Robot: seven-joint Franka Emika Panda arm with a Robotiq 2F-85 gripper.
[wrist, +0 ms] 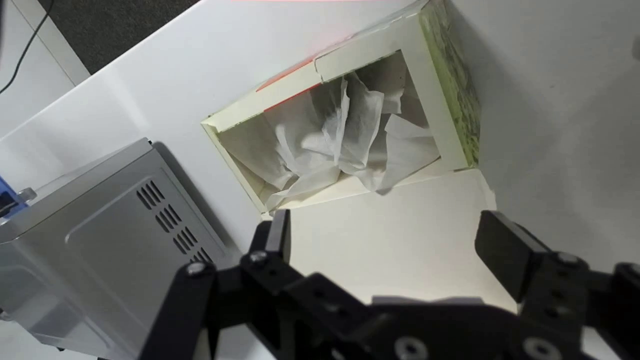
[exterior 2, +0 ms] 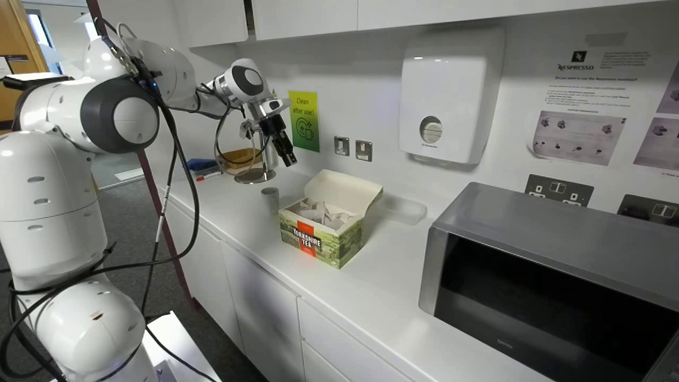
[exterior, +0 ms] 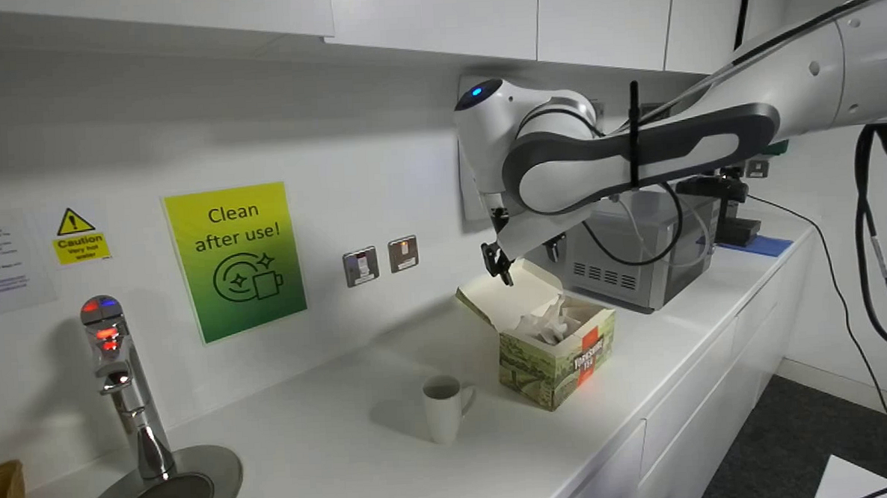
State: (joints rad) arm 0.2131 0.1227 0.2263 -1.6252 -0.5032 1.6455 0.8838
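White paper teabags [wrist: 345, 132] lie in the green rectangular cardboard box [exterior 2: 318, 241]; in both exterior views, a white cylindrical mug [exterior: 442, 415] stands left of it, a grey boxy microwave [exterior 2: 541, 281] right.

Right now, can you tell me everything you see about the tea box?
The tea box looks like cardboard, green with countryside pictures and a red label reading Yorkshire Tea. Its lid stands open, tilted back toward the wall, cream inside. Pale, thin tea bags lie jumbled within. It sits upright on the white counter, between mug and microwave. The open fingers hang higher, not touching it.
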